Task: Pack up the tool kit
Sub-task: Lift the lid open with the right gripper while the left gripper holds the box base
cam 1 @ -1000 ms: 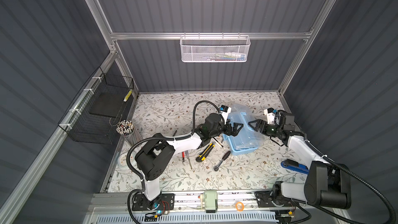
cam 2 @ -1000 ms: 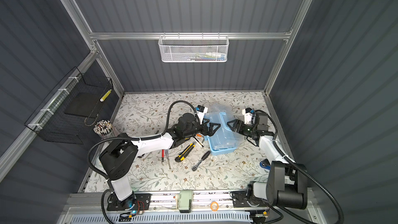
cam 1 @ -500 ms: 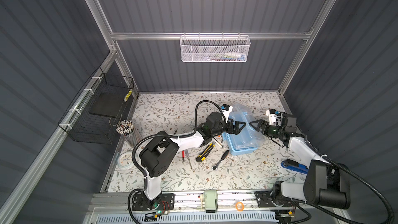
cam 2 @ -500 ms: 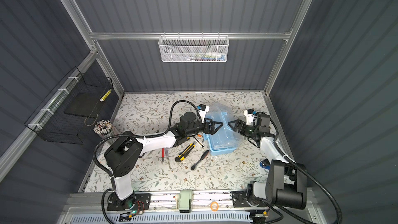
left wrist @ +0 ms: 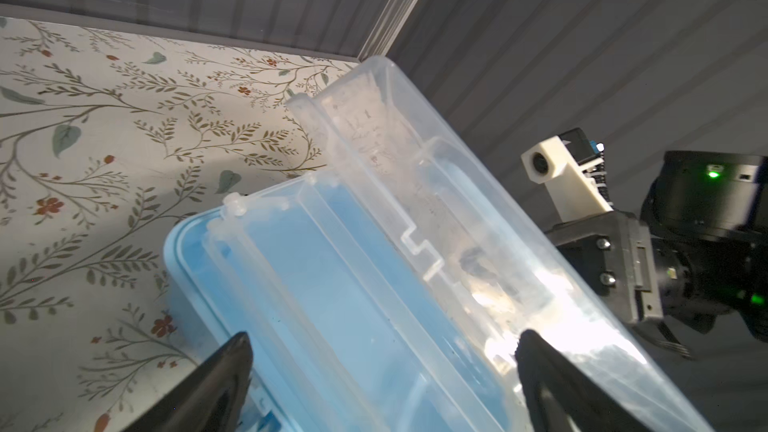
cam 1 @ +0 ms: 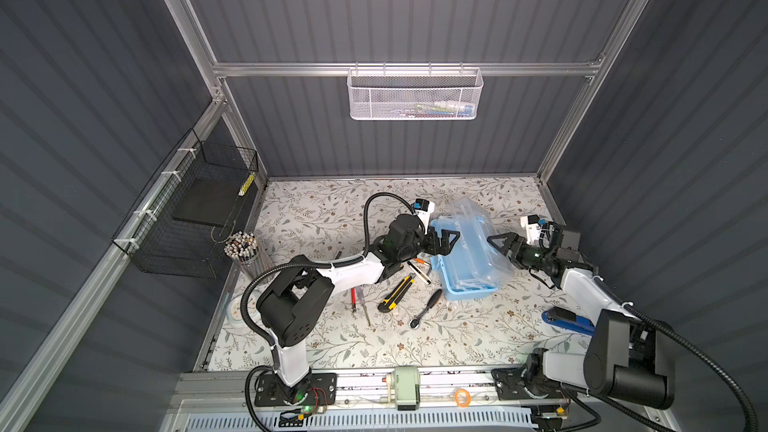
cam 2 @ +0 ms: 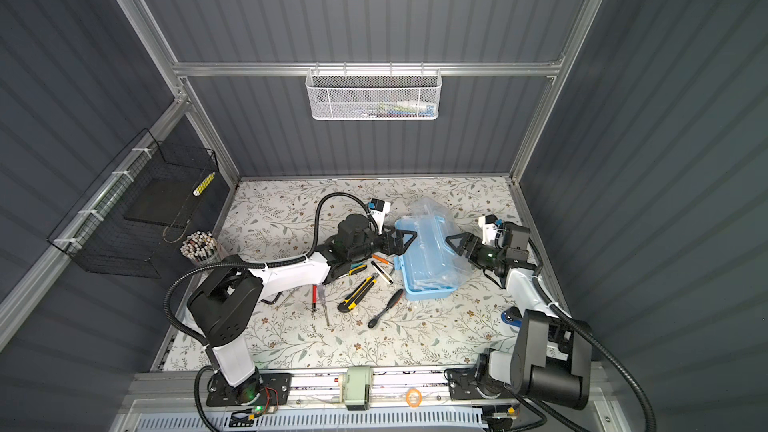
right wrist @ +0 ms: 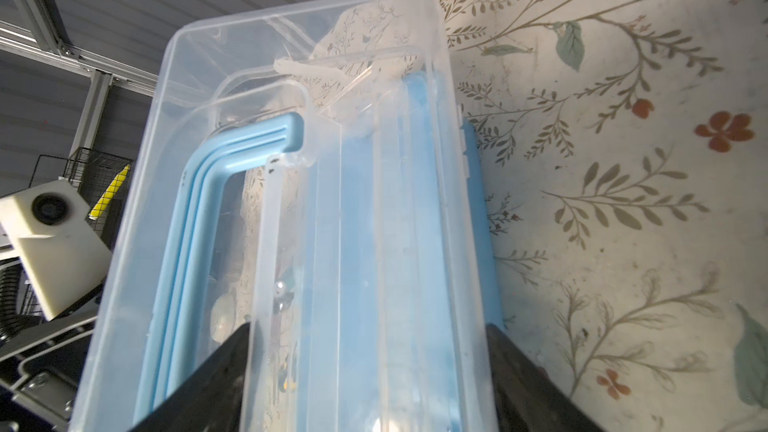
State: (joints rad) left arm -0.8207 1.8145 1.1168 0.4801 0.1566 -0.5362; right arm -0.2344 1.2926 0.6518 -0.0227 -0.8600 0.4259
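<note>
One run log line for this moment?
box: lid raised; left pincer: open beside box; right pincer: open at lid; knife: on table

The box (cam 1: 465, 290) is smooth, light-blue plastic, and its lid (cam 1: 482, 238) is clear, glossy plastic. The flowered table cover (cam 1: 332, 218) looks matt. The frame rail (cam 1: 291, 69) is brushed metal.

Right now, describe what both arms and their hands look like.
Both arms match: the left arm and right arm have glossy white links between bulky black joint housings, each trailed by a ribbed black cable. The left hand and right hand are black, with tapered, triangular fingers. A white camera block with a blue part sits at each wrist.
</note>
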